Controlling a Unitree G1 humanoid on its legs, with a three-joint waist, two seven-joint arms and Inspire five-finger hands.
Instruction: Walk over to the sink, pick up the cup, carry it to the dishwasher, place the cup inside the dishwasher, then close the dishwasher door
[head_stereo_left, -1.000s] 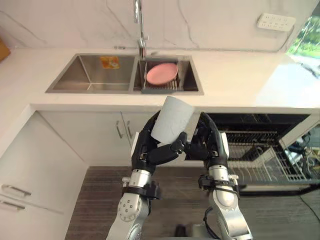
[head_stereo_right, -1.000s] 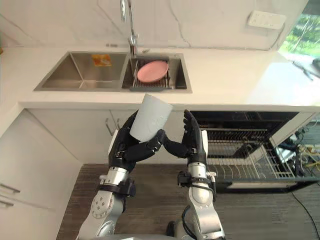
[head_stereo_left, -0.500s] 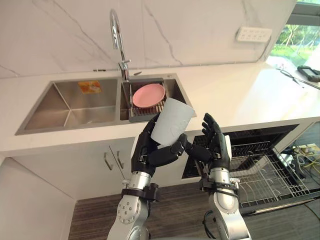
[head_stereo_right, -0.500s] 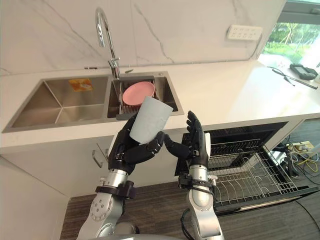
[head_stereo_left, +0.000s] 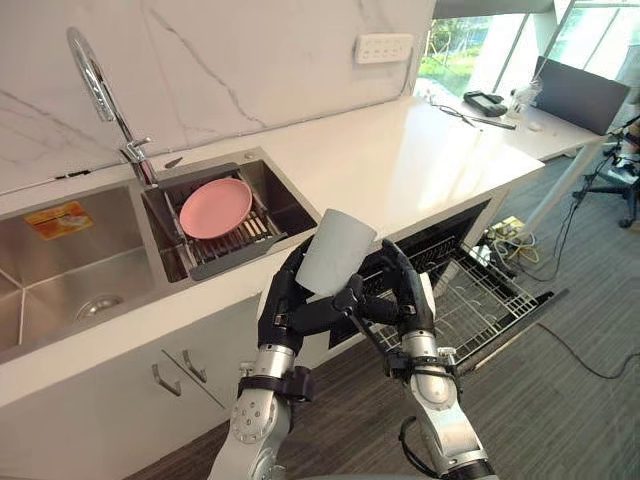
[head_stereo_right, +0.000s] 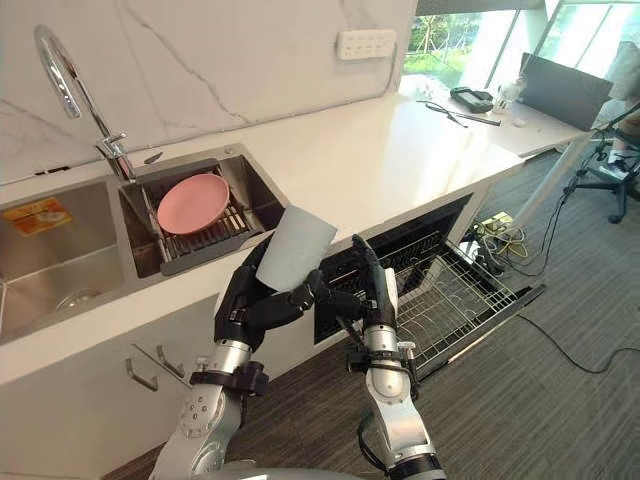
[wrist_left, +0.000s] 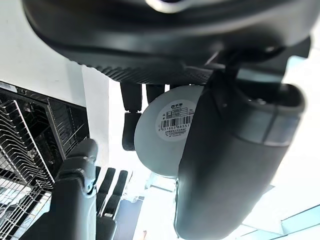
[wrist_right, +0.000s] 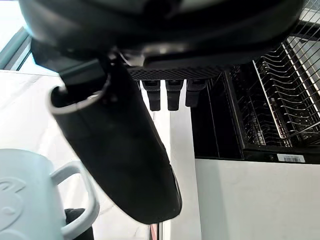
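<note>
My left hand curled round cup, long axis tilted, mouth facing away from me. My right hand relaxed just beside cup, empty. Open dishwasher below, off to my right, nearer right hand.

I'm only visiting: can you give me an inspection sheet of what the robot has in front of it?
Surface: white counter, sink set in it.
Job's things: cup held tilted before the counter; dishwasher open, rack pulled out.
Clutter: pink plate on a drainer in the sink; small items at the counter's far end.
Hands: left hand curled round the cup; right hand open beside it.
Cables: a bundle on the floor by the dishwasher.
Surroundings: faucet, wall socket.
</note>
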